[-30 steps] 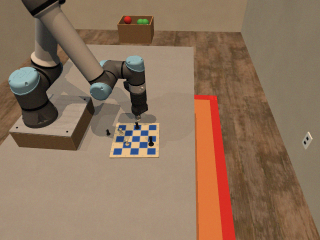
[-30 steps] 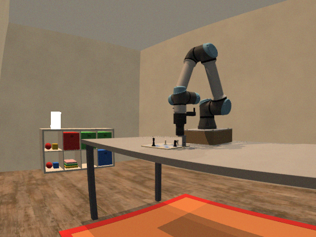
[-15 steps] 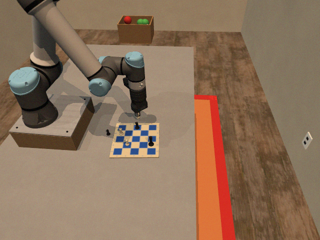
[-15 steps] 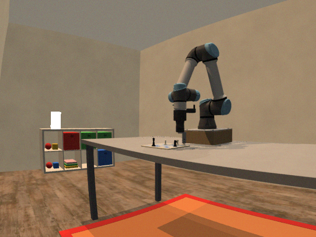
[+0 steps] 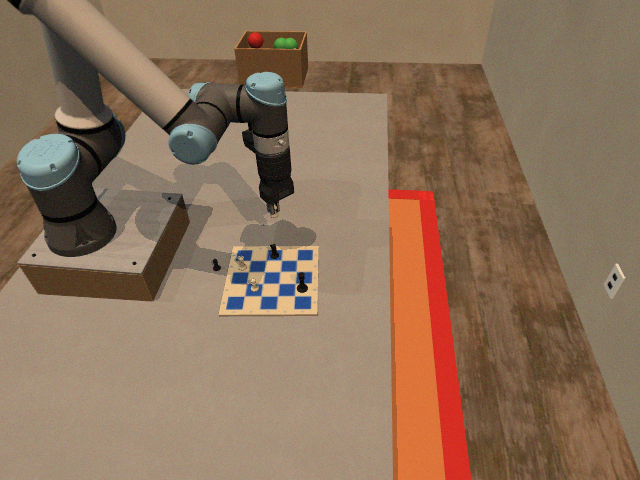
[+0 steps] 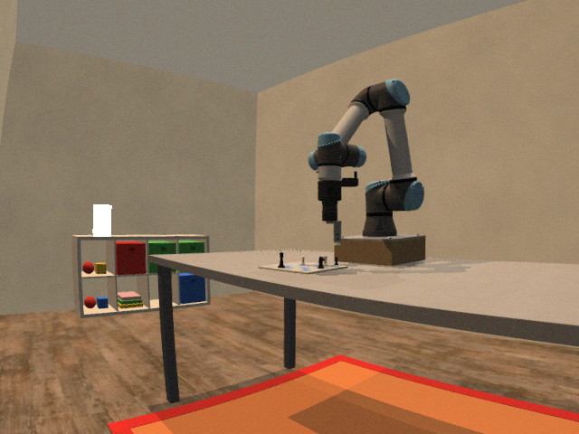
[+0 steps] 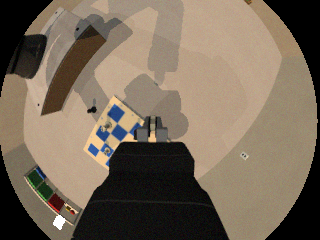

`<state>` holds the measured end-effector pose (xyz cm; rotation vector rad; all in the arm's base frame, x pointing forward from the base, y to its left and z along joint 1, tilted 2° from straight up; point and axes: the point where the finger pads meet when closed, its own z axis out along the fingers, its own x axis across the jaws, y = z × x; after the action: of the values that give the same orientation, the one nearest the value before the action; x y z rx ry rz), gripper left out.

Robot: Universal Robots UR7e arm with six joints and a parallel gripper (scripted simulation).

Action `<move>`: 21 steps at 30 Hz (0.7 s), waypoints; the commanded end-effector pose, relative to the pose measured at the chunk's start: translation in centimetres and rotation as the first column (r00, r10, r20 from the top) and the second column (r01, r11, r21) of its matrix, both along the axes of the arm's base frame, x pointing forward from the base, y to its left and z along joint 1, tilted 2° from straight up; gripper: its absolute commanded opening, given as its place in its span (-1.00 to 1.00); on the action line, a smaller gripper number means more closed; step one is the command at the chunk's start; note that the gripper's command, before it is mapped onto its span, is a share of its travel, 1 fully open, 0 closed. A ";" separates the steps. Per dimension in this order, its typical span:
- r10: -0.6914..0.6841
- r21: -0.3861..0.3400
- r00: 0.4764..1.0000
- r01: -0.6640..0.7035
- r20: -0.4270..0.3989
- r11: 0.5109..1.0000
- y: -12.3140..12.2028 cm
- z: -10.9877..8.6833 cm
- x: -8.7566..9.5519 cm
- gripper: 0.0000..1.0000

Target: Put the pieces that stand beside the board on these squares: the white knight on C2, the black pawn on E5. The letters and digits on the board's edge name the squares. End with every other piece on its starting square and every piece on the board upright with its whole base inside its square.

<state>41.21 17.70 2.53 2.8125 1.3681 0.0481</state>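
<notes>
My gripper (image 5: 273,211) (image 6: 336,242) (image 7: 153,122) is shut on the white knight (image 5: 276,208) (image 7: 153,124), a small cream piece mostly hidden by the fingers. It is held in the air above the table, just beyond the board's far edge in the top view. The board (image 5: 252,303) (image 6: 298,271) (image 7: 125,116) is blue and cream; its letters and digits are too small to read. The black pawn (image 5: 216,265) (image 6: 336,261) (image 7: 92,109) stands on the table beside the board, on the robot-base side.
On the board stand a black piece (image 5: 273,252) near the far edge, a tall black piece (image 5: 301,283) on the right and two white pieces (image 5: 241,263) (image 5: 253,284) on the left. The robot's base block (image 5: 93,279) is left of the pawn.
</notes>
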 end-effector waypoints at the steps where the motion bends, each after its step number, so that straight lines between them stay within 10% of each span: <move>1: 0.000 0.000 1.000 0.000 -0.001 1.000 0.0 1.5 0.0 -1.00; 15: 0.001 0.000 1.000 -0.001 -0.001 1.000 -0.2 1.7 0.1 -1.00; 21: 0.042 -0.001 0.999 -0.042 -0.001 0.999 -5.4 2.1 3.3 -1.00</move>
<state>42.27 15.90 4.32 2.8022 1.3908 0.0437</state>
